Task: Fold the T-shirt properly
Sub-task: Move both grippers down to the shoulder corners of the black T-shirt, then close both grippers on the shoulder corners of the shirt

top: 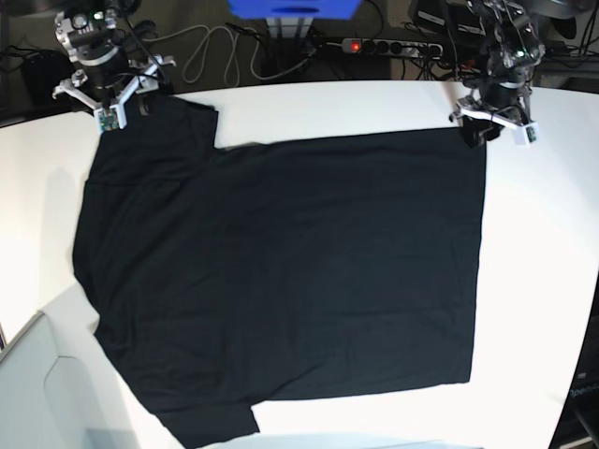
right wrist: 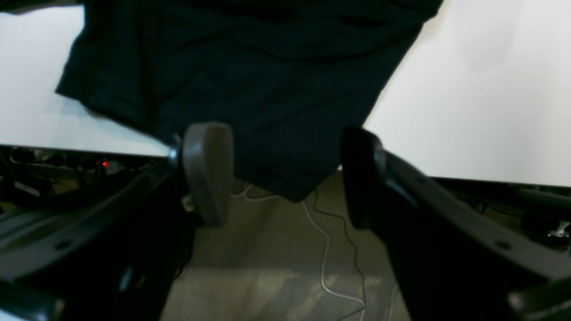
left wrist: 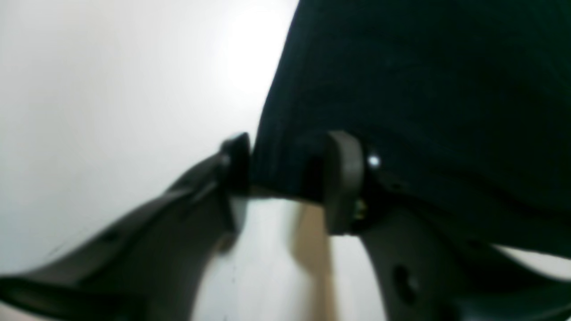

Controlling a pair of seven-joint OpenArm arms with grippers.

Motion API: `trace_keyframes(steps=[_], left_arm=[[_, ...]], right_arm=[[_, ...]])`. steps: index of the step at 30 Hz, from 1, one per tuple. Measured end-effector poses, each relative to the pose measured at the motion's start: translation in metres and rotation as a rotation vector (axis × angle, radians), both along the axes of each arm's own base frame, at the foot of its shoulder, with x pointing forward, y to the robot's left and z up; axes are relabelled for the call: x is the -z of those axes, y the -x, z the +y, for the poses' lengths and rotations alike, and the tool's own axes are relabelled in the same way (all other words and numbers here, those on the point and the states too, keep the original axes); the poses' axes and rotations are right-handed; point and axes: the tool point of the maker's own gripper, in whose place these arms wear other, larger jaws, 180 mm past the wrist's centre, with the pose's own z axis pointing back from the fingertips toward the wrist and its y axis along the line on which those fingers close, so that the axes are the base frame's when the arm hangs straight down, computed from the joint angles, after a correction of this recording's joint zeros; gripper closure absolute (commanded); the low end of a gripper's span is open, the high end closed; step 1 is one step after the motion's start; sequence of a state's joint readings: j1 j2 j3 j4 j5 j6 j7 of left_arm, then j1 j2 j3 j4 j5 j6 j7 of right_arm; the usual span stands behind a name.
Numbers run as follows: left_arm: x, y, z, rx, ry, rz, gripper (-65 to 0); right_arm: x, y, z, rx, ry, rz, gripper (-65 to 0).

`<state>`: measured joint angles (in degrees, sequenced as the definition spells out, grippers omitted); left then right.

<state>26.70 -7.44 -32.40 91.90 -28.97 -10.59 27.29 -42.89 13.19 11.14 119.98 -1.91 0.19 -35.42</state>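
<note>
The black T-shirt (top: pixel 281 281) lies spread flat on the white table (top: pixel 543 281), plain side up; no print shows. My left gripper (top: pixel 473 133) is at the shirt's far right corner. In the left wrist view its jaws (left wrist: pixel 287 178) stand partly closed, with the shirt's corner (left wrist: pixel 424 89) between them and a gap left. My right gripper (top: pixel 117 105) is at the far left corner. In the right wrist view it (right wrist: pixel 285 178) is partly open, and the shirt's corner (right wrist: pixel 267 89) hangs over the table edge just beyond the fingertips.
A power strip (top: pixel 393 45), a blue box (top: pixel 295 9) and cables lie behind the table's far edge. A pale grey object (top: pixel 37 393) sits at the near left. White and black cables (right wrist: pixel 328 249) run across the floor below the table edge.
</note>
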Motion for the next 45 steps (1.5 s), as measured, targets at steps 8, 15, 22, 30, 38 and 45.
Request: trace_keyframes(steps=[8,15,22,30,38,45], left_arm=[[0.002,0.001,-0.001,0.001,0.005,0.01,-10.3],[0.002,0.002,-0.002,0.002,0.007,0.014,0.0],[0.002,0.002,-0.002,0.002,0.007,0.014,0.0],[0.003,0.003,-0.002,0.002,0.008,0.016,0.0],[0.002,0.003,-0.001,0.0,0.009,0.015,0.0],[0.002,0.004,-0.001,0.004,0.008,0.017,0.0]], right_arm=[[-0.007,-0.007,-0.022,0.044,0.043,-0.03,-44.8],[-0.011,-0.02,-0.046,0.102,0.08,-0.065,-44.8],[0.014,-0.021,-0.059,0.142,0.077,-0.019,-44.9],[0.04,-0.028,-0.047,0.079,0.02,0.029,-44.8],[0.054,-0.027,-0.052,0.103,0.006,0.059,-44.8],[0.058,-0.03,-0.046,0.041,-0.019,0.056,-35.5]])
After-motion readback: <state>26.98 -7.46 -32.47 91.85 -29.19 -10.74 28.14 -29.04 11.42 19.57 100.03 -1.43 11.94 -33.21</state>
